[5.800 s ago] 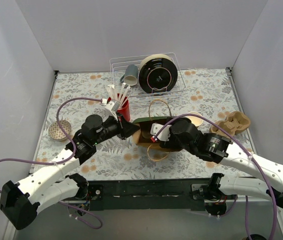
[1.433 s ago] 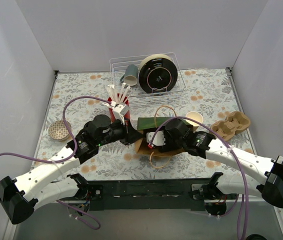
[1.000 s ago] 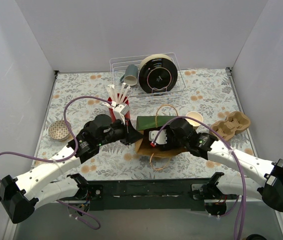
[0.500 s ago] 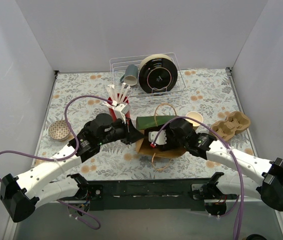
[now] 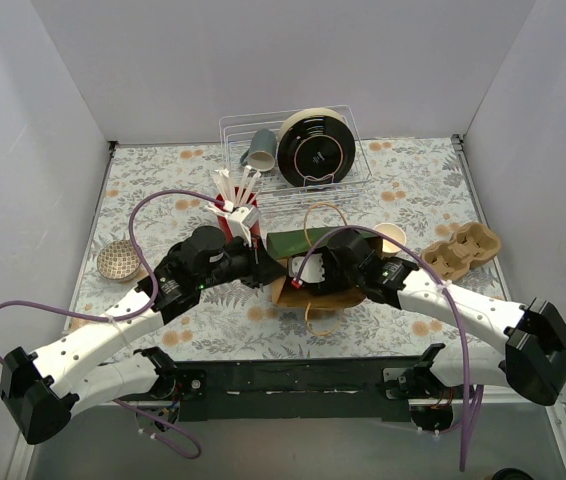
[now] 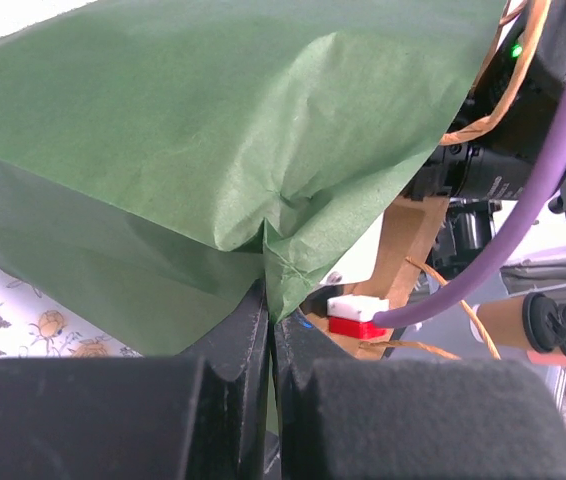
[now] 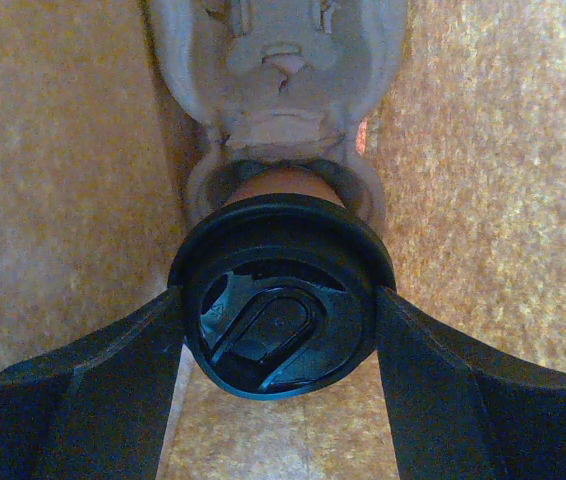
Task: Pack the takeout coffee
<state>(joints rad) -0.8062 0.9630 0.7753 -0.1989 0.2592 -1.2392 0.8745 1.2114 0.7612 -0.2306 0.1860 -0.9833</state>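
Green paper bag has its edge pinched flat in the closed left gripper. Inside the bag, between brown walls, the right gripper clasps the black-lidded coffee cup, seated in a pulp carrier; the lid embossing is unreadable.

My right arm has moved down into the bag and slightly left. Its wrist, which sat just outside the paper bag before, has pushed further in. The right end effector is now deep inside the bag, with the lidded coffee cup clasped between its fingers. The left end effector, pinching the bag's green edge, has crept slightly right. The green panel was a thin strip at first and now shows a broader face.
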